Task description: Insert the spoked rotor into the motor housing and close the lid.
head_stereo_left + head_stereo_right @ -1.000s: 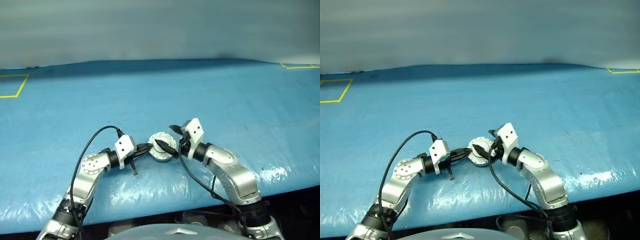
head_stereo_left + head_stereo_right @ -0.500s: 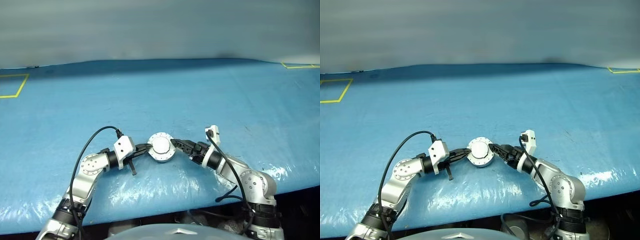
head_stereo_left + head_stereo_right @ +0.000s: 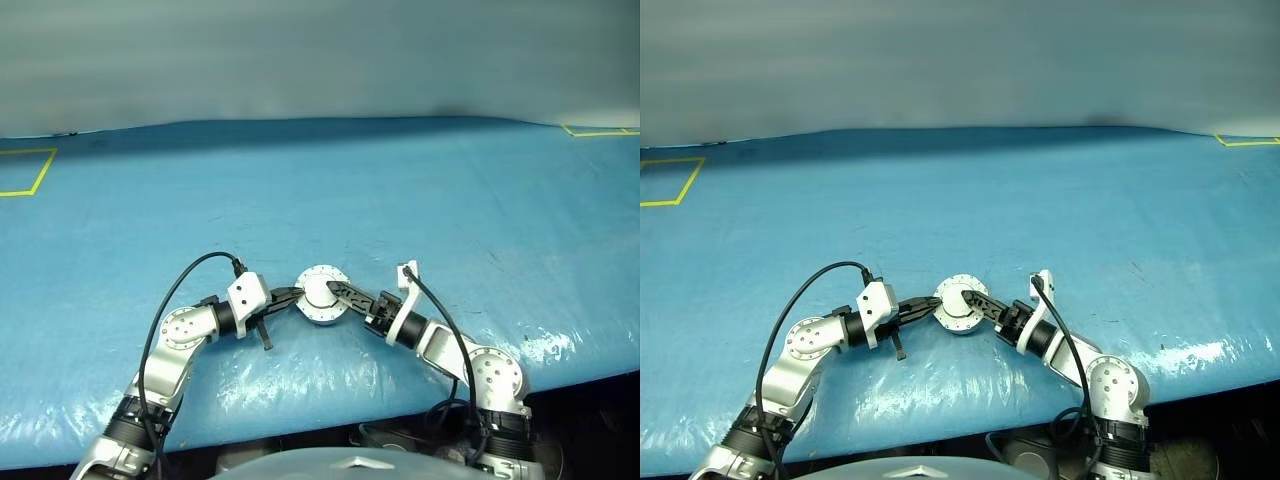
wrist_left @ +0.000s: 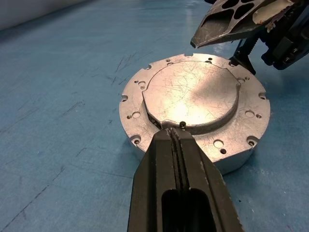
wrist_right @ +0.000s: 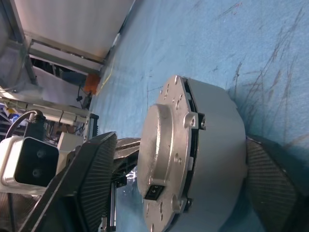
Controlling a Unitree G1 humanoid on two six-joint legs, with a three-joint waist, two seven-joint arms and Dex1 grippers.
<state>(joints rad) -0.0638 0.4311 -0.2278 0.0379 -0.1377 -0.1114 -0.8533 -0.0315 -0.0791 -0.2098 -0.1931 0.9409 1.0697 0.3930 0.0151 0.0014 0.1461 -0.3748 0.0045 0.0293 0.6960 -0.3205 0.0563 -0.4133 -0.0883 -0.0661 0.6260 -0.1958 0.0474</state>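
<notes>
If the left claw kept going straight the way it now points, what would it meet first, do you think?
Most likely the lid closed on the motor housing: the shut left claw points at the edge of the lid's raised centre and looks about touching it already, though depth is unclear.

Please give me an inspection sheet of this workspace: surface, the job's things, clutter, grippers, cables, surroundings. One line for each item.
Surface: blue table cover, scuffed, glossy near the front edge.
Job's things: lid sits on the motor housing, plain silver face up; a thin gap shows at one side in the right wrist view. Spoked rotor: nothing seen.
Clutter: nothing seen.
Grippers: left gripper shut, tips at the lid's edge; right gripper open, one finger over the lid, one beside the housing wall.
Cables: a black cable loops over the left arm, another along the right arm.
Surroundings: yellow tape marks at the far corners.
</notes>
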